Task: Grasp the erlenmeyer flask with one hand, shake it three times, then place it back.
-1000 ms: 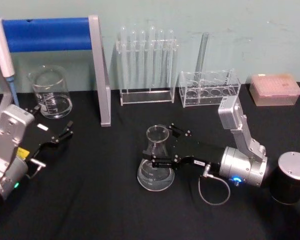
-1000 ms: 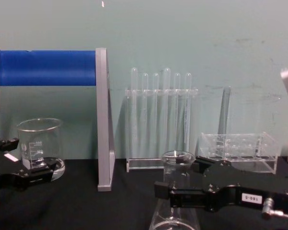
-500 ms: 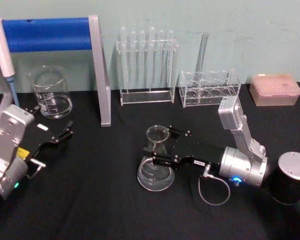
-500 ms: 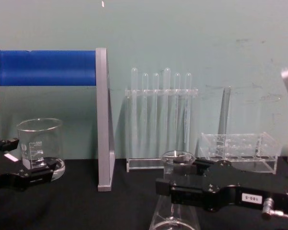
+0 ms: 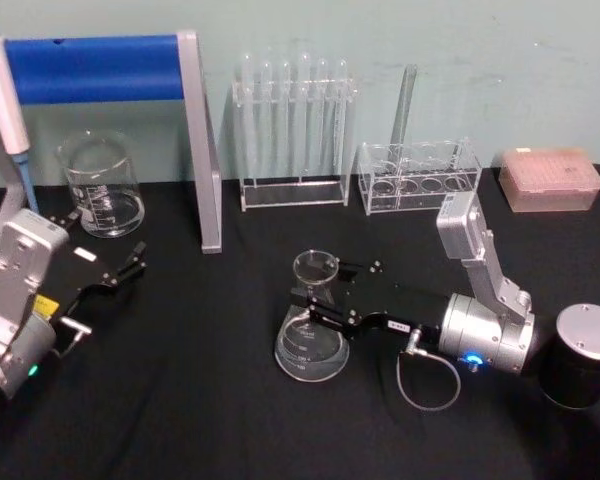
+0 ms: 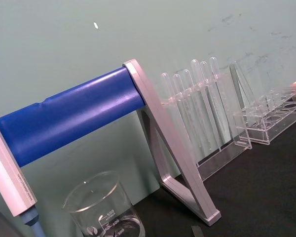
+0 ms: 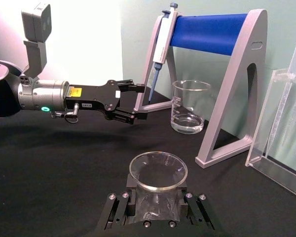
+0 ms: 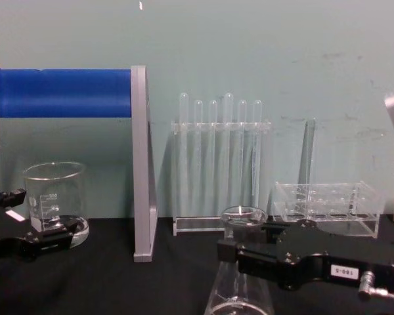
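Right pincer: the right pincer (image 5: 315, 303) comes in from the robot's right, lying pretty much flat over the table, and it's clamped on the neck of the erlenmeyer flask (image 5: 308, 350). In the right wrist view both finger pads sit tight against the glass just under the flared rim.
Flask: it's upright, its wide base is down on the black table (image 5: 200, 410) around the middle, and its rim pokes up above the fingers. There's a bit of clear liquid in the bottom, by the look of it.
Right arm: the silver-grey wrist (image 5: 485, 340) trails off toward the robot's right side, with a thin cable looping down onto the table beside it.
Left pincer: the left pincer (image 5: 132, 262) is parked way over on the robot's left, low over the table, fingers spread with nothing between them, well away from the flask.
Beaker: a graduated glass beaker (image 5: 102, 185) stands just past the left pincer, near the back wall.
Stand: a blue-barred grey stand (image 5: 195, 140) sits next to the beaker, with a pipette (image 5: 5, 100) hanging at its far-left end.
Back row: a clear rack of test tubes (image 5: 292, 130) stands behind the flask. Then comes a lower clear rack (image 5: 420, 175) with one tall tube, then a pinkish box (image 5: 550, 180) at the far right.
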`<action>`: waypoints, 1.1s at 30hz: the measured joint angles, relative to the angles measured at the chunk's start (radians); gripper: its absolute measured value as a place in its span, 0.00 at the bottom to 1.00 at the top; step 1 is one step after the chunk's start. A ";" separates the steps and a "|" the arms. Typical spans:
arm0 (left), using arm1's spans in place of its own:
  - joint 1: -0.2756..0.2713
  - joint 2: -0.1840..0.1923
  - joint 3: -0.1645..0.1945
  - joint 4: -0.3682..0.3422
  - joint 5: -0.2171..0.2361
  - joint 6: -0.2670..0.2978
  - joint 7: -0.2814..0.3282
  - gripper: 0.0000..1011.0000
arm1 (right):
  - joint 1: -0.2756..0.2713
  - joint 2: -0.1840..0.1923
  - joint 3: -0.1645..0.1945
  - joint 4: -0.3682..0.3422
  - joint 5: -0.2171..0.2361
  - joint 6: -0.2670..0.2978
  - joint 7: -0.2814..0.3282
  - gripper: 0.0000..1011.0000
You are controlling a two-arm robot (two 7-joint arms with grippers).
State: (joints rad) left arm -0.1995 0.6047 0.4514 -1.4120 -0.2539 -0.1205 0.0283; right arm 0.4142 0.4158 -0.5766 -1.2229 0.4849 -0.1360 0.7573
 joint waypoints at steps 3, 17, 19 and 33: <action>0.000 0.000 0.000 0.000 0.000 0.000 0.000 0.99 | 0.000 0.000 0.000 0.000 0.000 0.000 0.000 0.44; 0.000 0.000 0.000 0.000 0.000 0.000 0.000 0.99 | -0.001 0.004 -0.001 -0.012 -0.005 -0.005 0.003 0.44; 0.000 0.000 0.000 0.000 0.000 0.000 0.000 0.99 | -0.009 0.003 0.007 -0.029 0.005 0.000 -0.008 0.45; 0.000 0.000 0.000 0.000 0.000 0.000 0.000 0.99 | -0.117 0.008 0.112 -0.266 0.033 0.103 -0.268 0.45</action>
State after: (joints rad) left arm -0.1995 0.6047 0.4514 -1.4120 -0.2539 -0.1205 0.0283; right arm 0.2972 0.4238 -0.4646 -1.4891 0.5175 -0.0328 0.4890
